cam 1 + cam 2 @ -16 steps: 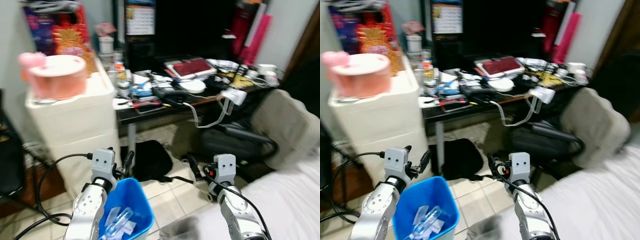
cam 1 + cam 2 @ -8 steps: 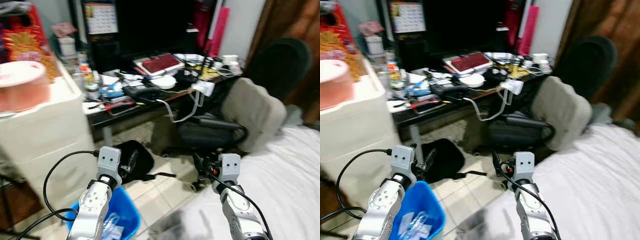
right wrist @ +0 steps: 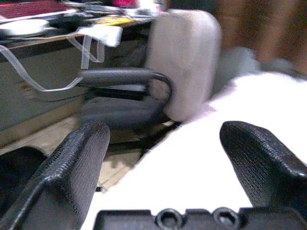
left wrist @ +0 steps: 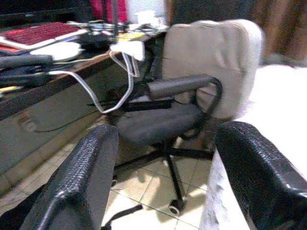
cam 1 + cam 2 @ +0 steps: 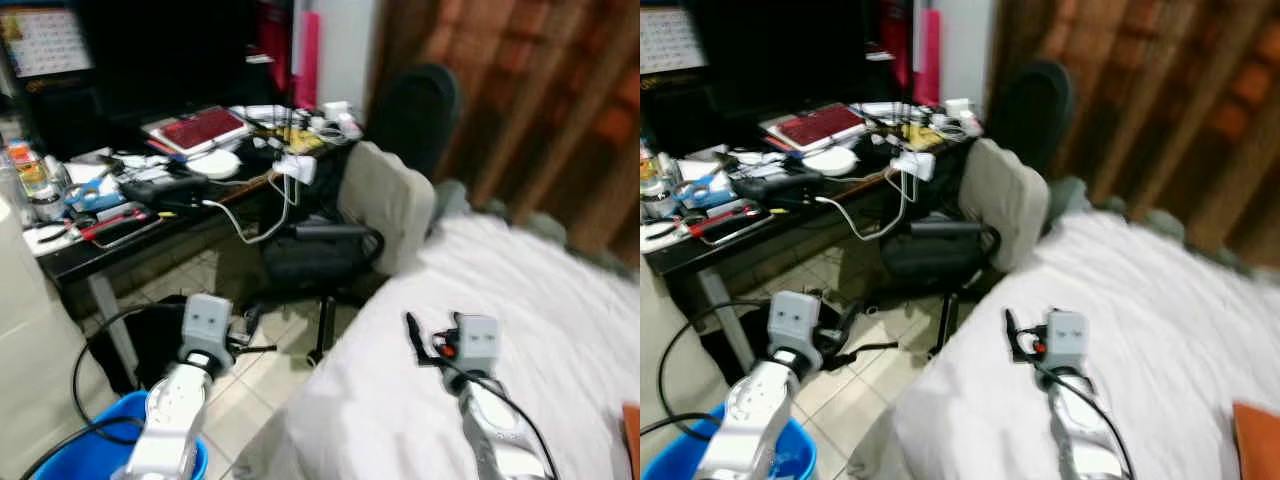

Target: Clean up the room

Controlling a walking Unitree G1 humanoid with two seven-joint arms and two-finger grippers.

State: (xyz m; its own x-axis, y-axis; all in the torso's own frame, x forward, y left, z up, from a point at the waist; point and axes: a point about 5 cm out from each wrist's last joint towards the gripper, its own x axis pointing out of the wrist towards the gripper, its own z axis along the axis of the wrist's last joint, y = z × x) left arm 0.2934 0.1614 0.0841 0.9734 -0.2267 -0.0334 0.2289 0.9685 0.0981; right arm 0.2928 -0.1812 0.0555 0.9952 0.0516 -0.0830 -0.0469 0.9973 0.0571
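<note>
My left gripper (image 4: 163, 182) is held open and empty over the tiled floor, just above the blue bin (image 5: 60, 462) at the lower left. My right gripper (image 3: 163, 172) is also open with nothing in it, over the edge of the bed's white sheet (image 5: 520, 290). A cluttered black desk (image 5: 150, 210) with a red keyboard (image 5: 197, 128), cables and small items stands at the left. An orange object (image 5: 1255, 440) lies on the bed at the far right; what it is I cannot tell.
An office chair (image 5: 385, 205) with a beige back and black armrests stands between desk and bed. A black bag (image 5: 150, 335) lies on the tiles under the desk. White cables hang from the desk edge. Brown curtains fill the back right.
The camera has swung to the right: the white drawer unit and pink container have left the picture, and the bed and curtains now fill more of the view. Both grippers stay open.
</note>
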